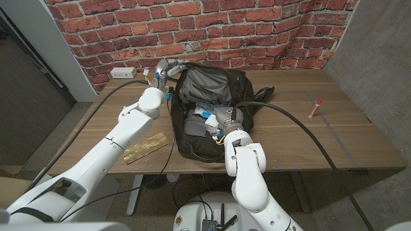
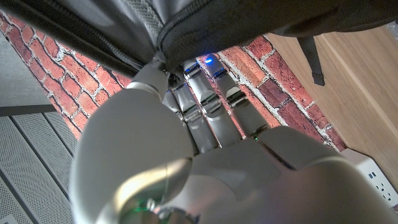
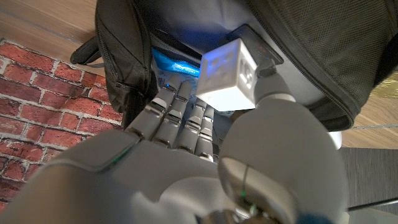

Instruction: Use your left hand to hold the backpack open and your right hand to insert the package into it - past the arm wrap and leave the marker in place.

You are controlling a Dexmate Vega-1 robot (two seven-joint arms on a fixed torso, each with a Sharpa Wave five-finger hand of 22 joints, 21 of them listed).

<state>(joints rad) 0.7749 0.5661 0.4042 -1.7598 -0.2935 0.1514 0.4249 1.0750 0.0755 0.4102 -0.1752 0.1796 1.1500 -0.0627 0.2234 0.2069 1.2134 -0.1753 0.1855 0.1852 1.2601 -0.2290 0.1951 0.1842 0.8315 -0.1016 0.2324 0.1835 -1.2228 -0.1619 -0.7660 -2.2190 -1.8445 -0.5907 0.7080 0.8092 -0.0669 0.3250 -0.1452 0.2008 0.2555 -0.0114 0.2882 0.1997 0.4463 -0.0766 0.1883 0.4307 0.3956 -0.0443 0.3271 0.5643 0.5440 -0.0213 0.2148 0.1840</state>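
- The black fabric backpack (image 1: 212, 106) lies open in the middle of the wooden table (image 1: 289, 138), its grey-lined flap raised at the far side, toward the red brick wall (image 1: 257, 32).
- The left hand (image 1: 162, 72) is at the far left corner of the backpack; in the left wrist view the fingers (image 2: 208, 93) close on the padded rim of the flap (image 2: 249, 25) and hold it up.
- The right hand (image 1: 221, 122) is inside the backpack's opening, at its near right part.
- In the right wrist view the right hand (image 3: 186, 124) is letting go of a small white box-shaped package (image 3: 229, 74) between thumb and fingers, the package already within the mouth of the bag, just beside a blue-lit item deeper inside.
- A red marker (image 1: 315, 107) lies on the table well to the right of the backpack, apart from both hands.
- A flat golden wrap (image 1: 146, 147) lies on the table near the left front of the backpack, beside the left arm.
- A white power strip (image 1: 122, 73) sits at the far left edge of the table by the wall.
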